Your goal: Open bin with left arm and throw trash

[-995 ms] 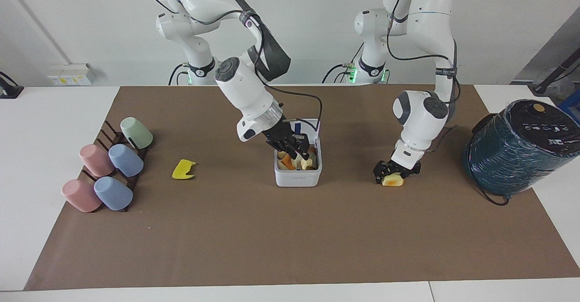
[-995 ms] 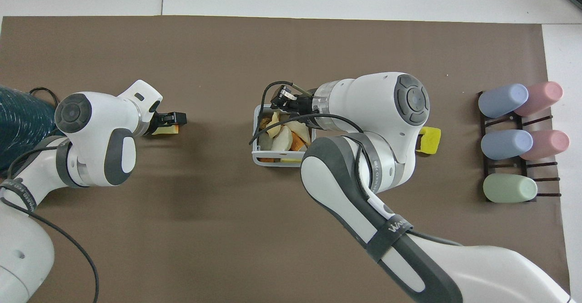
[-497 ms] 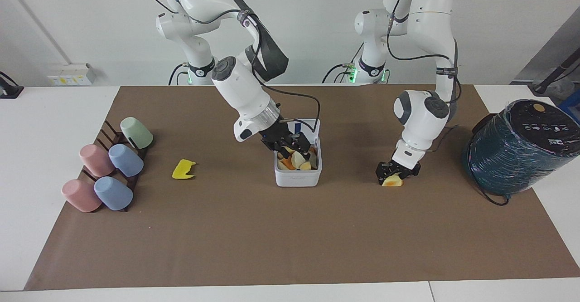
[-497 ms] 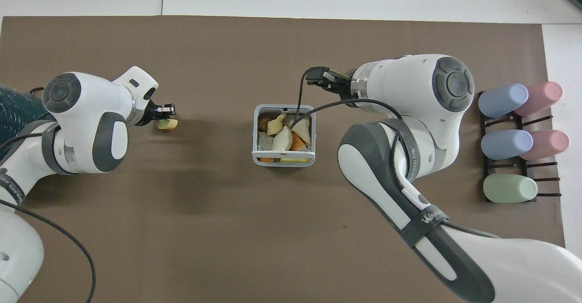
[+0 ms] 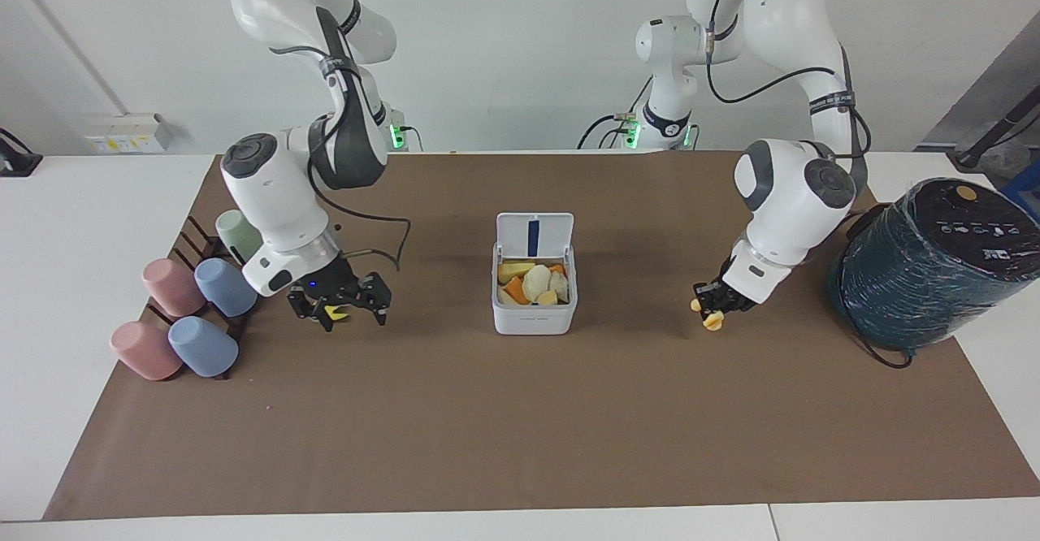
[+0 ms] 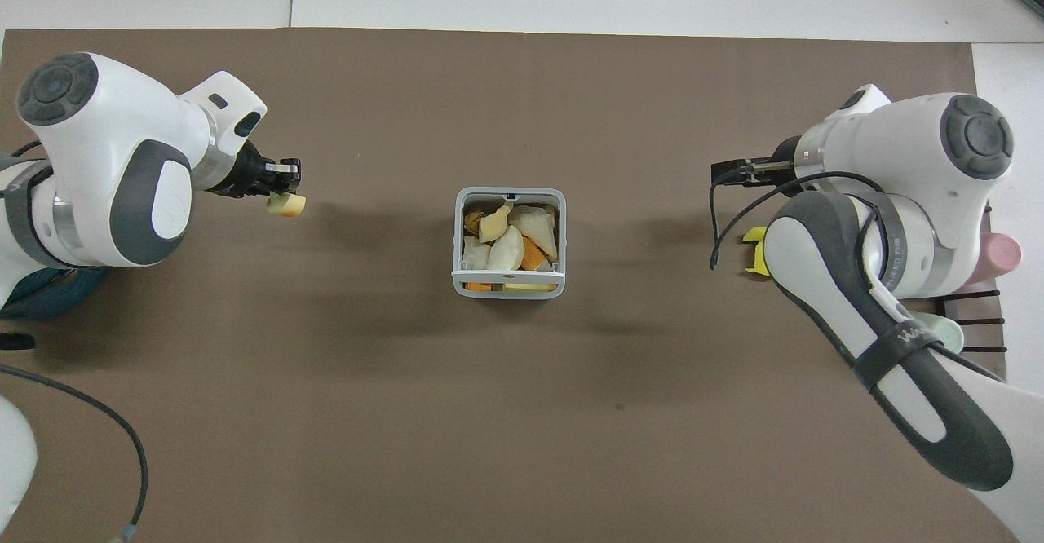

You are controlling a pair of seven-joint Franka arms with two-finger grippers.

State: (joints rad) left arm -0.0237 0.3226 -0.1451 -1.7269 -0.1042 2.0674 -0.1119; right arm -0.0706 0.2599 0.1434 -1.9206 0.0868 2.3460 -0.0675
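Observation:
The white bin (image 5: 534, 313) stands mid-table with its lid (image 5: 534, 235) up, and it also shows in the overhead view (image 6: 508, 288). Several pale, yellow and orange scraps lie in it. My left gripper (image 5: 716, 303) is shut on the yellow-orange block (image 5: 713, 322) and holds it well above the mat, toward the left arm's end; the gripper (image 6: 284, 178) and block (image 6: 287, 204) also show from overhead. My right gripper (image 5: 343, 307) is open, well above the table near the bright yellow peel (image 5: 333, 311) beside the cup rack. From overhead the gripper (image 6: 728, 171) shows, with the peel (image 6: 757, 251) half hidden by the arm.
A rack of pastel cups (image 5: 195, 305) lies at the right arm's end, close to the right gripper. A big dark teal wrapped cylinder (image 5: 926, 265) stands at the left arm's end, near the left arm's elbow. A brown mat (image 5: 520, 427) covers the table.
My right gripper left the bin and swung over to the yellow peel by the cup rack. My left gripper lifted the yellow-orange block off the mat and drew slightly toward the cylinder.

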